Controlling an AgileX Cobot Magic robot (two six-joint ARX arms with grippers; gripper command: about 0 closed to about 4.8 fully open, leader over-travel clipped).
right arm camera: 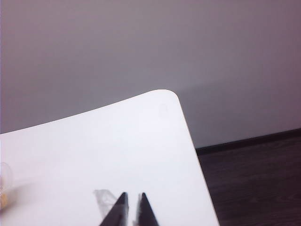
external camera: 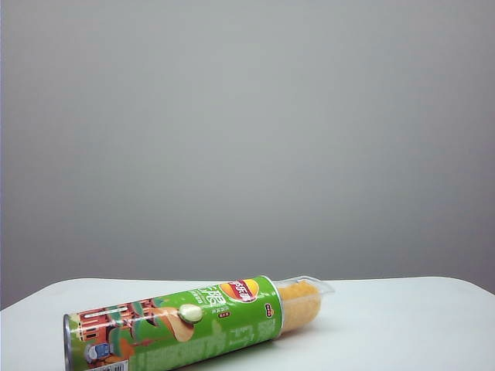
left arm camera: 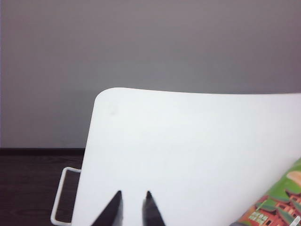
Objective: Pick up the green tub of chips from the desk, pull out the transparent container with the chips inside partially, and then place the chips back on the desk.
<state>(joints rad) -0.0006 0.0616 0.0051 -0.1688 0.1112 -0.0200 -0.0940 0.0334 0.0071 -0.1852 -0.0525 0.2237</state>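
Observation:
The green tub of chips (external camera: 178, 325) lies on its side on the white desk (external camera: 402, 325), near the front left. The transparent container (external camera: 308, 290) sticks partly out of its right end, and the yellow-orange chips (external camera: 298, 307) show through it. Neither gripper appears in the exterior view. My left gripper (left arm camera: 134, 193) hovers over the desk (left arm camera: 188, 141), jaws slightly apart with nothing between them, well clear of the tub's end (left arm camera: 277, 202). My right gripper (right arm camera: 132, 194) has its jaws almost together over the desk (right arm camera: 117, 141), away from the container's tip (right arm camera: 4, 176).
A small clear scrap (right arm camera: 103, 197) shows beside one right finger; whether it is held is unclear. A white frame (left arm camera: 61, 193) stands off the desk's left edge over dark floor. Dark floor (right arm camera: 254, 179) lies past the right edge. A grey wall stands behind.

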